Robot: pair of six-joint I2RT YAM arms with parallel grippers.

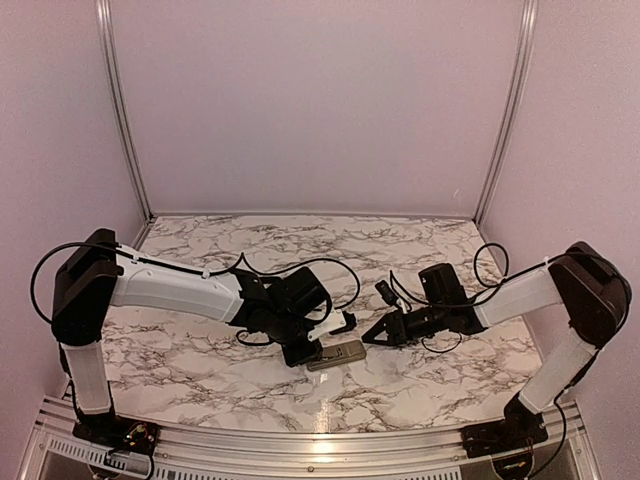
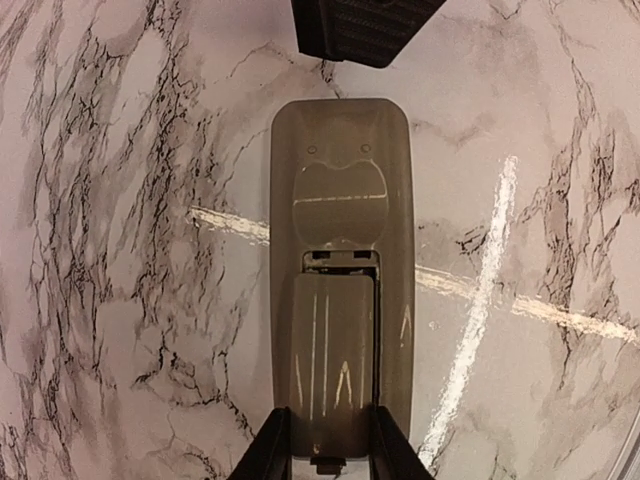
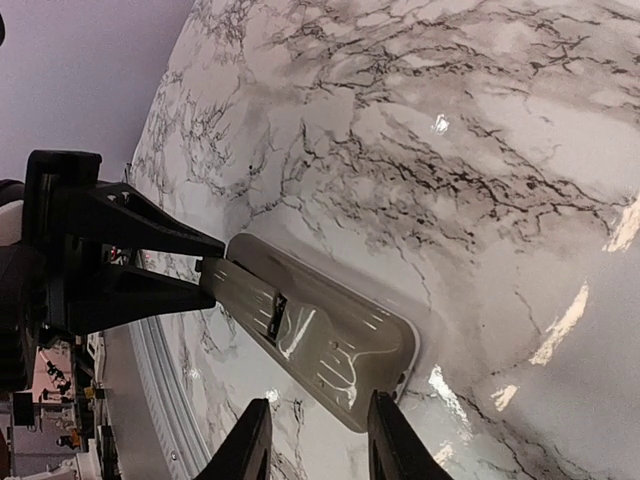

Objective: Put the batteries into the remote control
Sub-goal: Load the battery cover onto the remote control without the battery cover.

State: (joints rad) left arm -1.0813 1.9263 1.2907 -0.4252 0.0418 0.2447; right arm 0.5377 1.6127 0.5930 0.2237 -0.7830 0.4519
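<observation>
Remote (image 1: 340,354): laid back-up on table (image 1: 430,385).
Left gripper (image 1: 308,352): clamped on remote's 9 o'clock end.
Right gripper (image 1: 368,338): parted, at 3 o'clock end.

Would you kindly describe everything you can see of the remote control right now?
The remote control is a slim, tan-grey plastic slab with rounded corners, lying flat, back up, on the marble table. Its glossy battery cover sits out of place, with a thin dark gap at its inner edge. The left end effector grips its near end; the right end effector stands open by the other end.
</observation>
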